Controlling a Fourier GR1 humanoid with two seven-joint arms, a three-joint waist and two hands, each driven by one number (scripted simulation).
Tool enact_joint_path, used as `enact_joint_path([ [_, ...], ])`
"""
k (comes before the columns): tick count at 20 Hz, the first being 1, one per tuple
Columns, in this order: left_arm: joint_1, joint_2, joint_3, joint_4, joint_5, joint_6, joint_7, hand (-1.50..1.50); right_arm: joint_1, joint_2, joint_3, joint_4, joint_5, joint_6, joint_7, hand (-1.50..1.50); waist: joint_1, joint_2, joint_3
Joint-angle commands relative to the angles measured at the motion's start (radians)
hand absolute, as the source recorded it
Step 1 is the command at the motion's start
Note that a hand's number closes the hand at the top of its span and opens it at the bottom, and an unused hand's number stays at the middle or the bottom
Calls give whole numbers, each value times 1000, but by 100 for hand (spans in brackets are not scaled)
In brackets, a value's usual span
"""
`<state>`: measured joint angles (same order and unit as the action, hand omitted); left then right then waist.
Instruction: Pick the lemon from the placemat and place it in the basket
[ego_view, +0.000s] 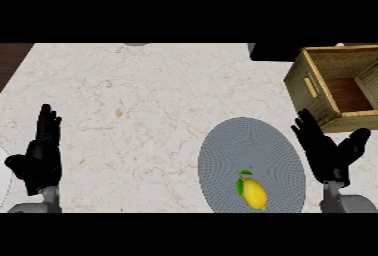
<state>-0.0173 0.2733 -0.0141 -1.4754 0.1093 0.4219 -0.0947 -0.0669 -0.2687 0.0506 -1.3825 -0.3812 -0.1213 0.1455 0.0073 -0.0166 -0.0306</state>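
Note:
A yellow lemon (255, 194) with a green leaf lies on the lower part of a round grey placemat (251, 145) at the counter's lower right. A wooden basket (308, 87) with an open top stands at the upper right, just beyond the placemat. My right hand (325, 150) is open, fingers straight and pointing up, at the placemat's right edge, to the right of and above the lemon and not touching it. Near the left edge my left hand (40, 155) rests open, fingers up, holding nothing.
The pale marble counter (140, 110) spreads across the view. A dark object (273, 50) sits at the far edge left of the basket, and a grey rim (136, 44) shows at the top. Dark wood (11, 57) borders the upper left corner.

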Motion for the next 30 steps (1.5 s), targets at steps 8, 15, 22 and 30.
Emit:
enact_joint_path([
  [8,91,-21,-189,153,36,-213,198,0,-332,94,463,-309,-14,562,-104,150,99,21,31],
  [15,138,40,-135,131,101,-268,283,0,-191,39,739,-549,340,521,-142,-150,-27,-2,30],
  [22,181,38,-148,89,88,-260,292,0,-433,-197,543,-728,634,521,36,-150,-39,-4,29],
  [30,164,59,-129,51,106,-287,332,0,-654,-386,369,-849,442,820,234,-150,-23,5,27],
])
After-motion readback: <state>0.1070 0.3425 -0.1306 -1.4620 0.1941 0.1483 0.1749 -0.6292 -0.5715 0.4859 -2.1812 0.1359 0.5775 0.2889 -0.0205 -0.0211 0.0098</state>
